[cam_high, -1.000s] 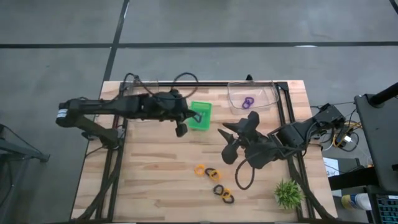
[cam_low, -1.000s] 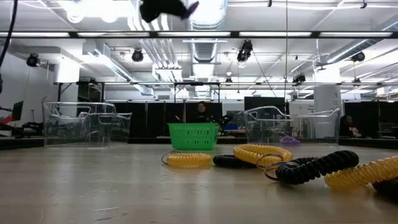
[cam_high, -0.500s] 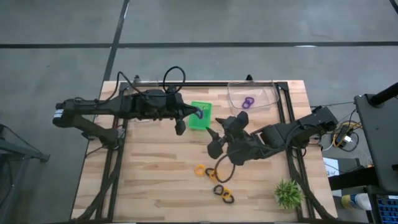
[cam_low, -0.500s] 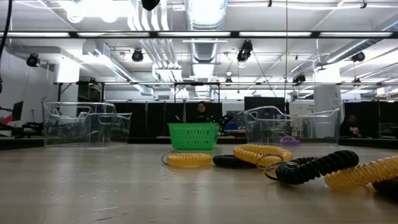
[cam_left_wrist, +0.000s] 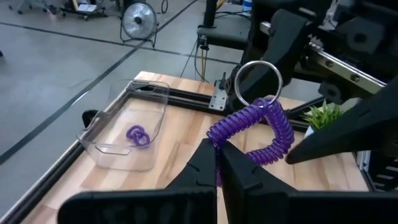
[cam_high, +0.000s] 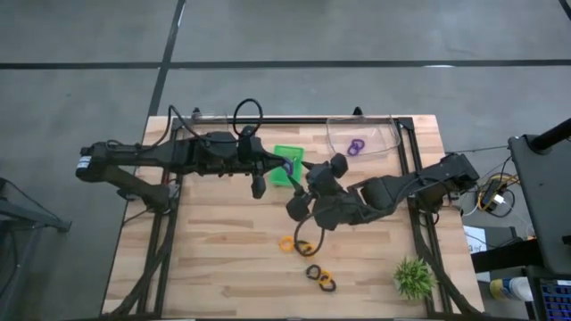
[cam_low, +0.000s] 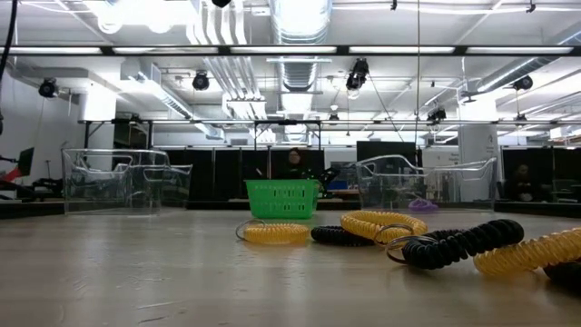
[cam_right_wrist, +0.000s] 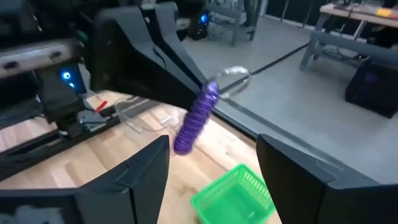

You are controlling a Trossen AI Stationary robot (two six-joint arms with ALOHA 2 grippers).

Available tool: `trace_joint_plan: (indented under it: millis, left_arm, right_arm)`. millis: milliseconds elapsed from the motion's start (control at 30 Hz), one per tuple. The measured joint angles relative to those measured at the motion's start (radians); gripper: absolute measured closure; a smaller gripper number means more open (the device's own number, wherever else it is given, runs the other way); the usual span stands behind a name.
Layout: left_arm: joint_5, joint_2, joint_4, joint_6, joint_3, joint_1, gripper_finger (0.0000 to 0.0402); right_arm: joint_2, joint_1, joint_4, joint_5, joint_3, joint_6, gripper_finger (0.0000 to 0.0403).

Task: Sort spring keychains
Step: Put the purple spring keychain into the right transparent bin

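My left gripper (cam_high: 282, 166) is shut on a purple spring keychain (cam_left_wrist: 254, 127) over the green basket (cam_high: 289, 157). The keychain also shows in the right wrist view (cam_right_wrist: 195, 119). My right gripper (cam_high: 314, 185) is open just right of the basket. Its fingers (cam_right_wrist: 137, 177) stand wide apart, on either side of the purple keychain, and touch nothing. Several orange-yellow and black keychains (cam_high: 306, 250) lie on the table nearer the front edge; the low view shows them too (cam_low: 383, 224). Two purple keychains (cam_high: 356, 147) lie in the clear bin (cam_high: 384, 134) at the far right. My left gripper pinches one end of the purple coil (cam_left_wrist: 217, 138) between its two fingertips. The fingers point toward the table's right. The coil curves out beyond the fingertips, its metal ring (cam_left_wrist: 257, 78) at the far end. It is lifted clear, above the green basket.
A spiky green plant (cam_high: 414, 276) stands at the near right corner. A second clear bin (cam_low: 127, 180) shows at the left in the low view. Black frame rails (cam_high: 406, 152) run along the table's sides and far edge.
My right gripper has swung from the table's right part toward the left and far edges, ending open beside the green basket and the left gripper. My left gripper has risen a little with the purple keychain, still shut on it.
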Motion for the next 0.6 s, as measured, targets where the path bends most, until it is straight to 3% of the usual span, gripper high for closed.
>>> trace_joint_plan:
  millis: [333, 600]
  left_arm:
    - [-0.003, 0.0, 0.0, 0.007, 0.0, 0.0, 0.0401]
    - [0.005, 0.0, -0.007, 0.015, 0.0, 0.0, 0.0398]
  right_arm:
    - [0.0, -0.04, 0.097, -0.062, 0.0, -0.042, 0.0215]
    - [0.0, -0.059, 0.096, -0.084, 0.0, -0.001, 0.0376]
